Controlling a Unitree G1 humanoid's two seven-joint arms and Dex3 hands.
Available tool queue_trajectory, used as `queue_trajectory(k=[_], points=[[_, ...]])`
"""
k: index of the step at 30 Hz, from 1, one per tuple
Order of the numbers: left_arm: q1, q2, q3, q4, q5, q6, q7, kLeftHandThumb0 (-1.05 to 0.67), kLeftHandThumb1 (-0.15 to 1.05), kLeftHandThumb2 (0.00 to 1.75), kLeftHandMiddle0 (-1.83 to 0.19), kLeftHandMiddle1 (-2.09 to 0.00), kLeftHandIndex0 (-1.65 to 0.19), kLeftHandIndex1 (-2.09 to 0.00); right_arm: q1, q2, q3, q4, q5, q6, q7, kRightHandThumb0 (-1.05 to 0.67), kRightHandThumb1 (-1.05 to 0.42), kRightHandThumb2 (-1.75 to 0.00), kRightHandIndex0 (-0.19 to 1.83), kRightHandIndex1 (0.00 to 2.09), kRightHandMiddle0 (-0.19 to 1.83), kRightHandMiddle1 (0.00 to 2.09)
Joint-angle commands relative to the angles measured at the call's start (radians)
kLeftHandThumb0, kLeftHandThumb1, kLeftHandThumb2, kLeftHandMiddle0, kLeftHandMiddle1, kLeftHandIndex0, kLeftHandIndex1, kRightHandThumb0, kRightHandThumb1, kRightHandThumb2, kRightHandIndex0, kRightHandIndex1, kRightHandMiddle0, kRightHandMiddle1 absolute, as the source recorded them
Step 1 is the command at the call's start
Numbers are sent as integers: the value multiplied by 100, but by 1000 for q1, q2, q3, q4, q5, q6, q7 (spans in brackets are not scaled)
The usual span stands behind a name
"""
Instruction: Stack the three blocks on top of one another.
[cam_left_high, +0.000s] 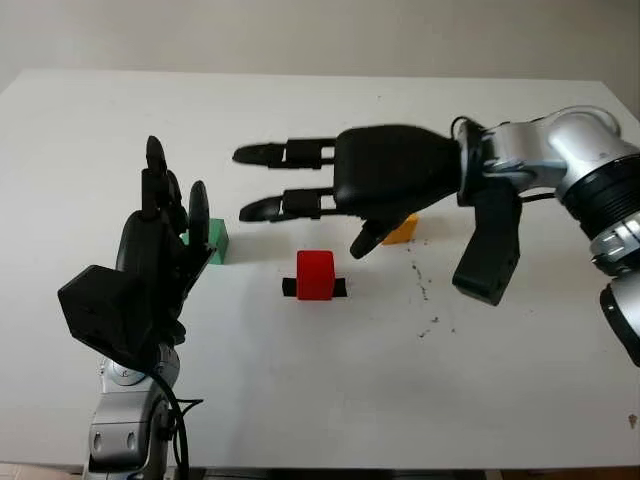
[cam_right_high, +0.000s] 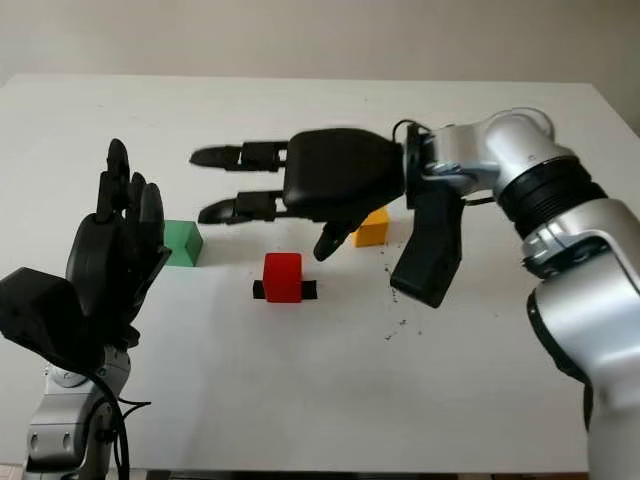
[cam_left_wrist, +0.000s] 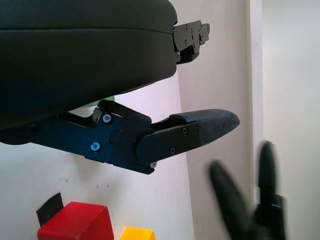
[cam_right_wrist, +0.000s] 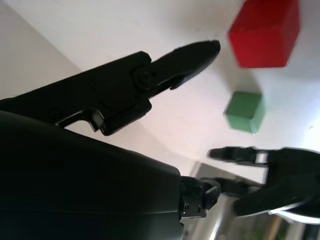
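Three small cube blocks sit apart on the white bench (cam_left_high: 300, 400), none stacked. The red plastic cube (cam_left_high: 315, 274) stands on a short strip of black tape (cam_left_high: 340, 288), just below and slightly in front of the right robot hand (cam_left_high: 300, 185). That right robot hand hangs above the bench, open and holding nothing, its long black fingers (cam_left_high: 275, 153) reaching out toward the left robot hand and its thumb angled down toward the red cube without touching it. The yellow cube (cam_left_high: 403, 230) lies on the far side of the right robot hand, partly hidden under its black palm shell. The green cube (cam_right_high: 182, 242) rests just beside the left robot hand (cam_left_high: 165, 215), on its far side. The left robot hand is raised upright near the bench's front left, open, gripping nothing. Small dark specks (cam_left_high: 425, 295) dot the bench beneath the right wrist.
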Motion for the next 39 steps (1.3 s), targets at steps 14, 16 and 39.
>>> queue_trajectory(k=[14,16,39], points=[[-16,18,15,4,-11,2,-15,-66,105,62,19,0,19,0,58,-9,-175,110,207,310,307,-78,-95,-6,-17,3,5,19],[-16,26,17,4,-11,0,-19,-67,105,62,19,0,19,0,84,13,-193,133,243,381,342,-79,-95,-6,-17,4,7,18],[-15,45,23,-7,-11,19,-28,-66,105,61,19,0,19,0,277,56,-233,110,380,570,621,-80,-85,-5,-14,5,16,8]])
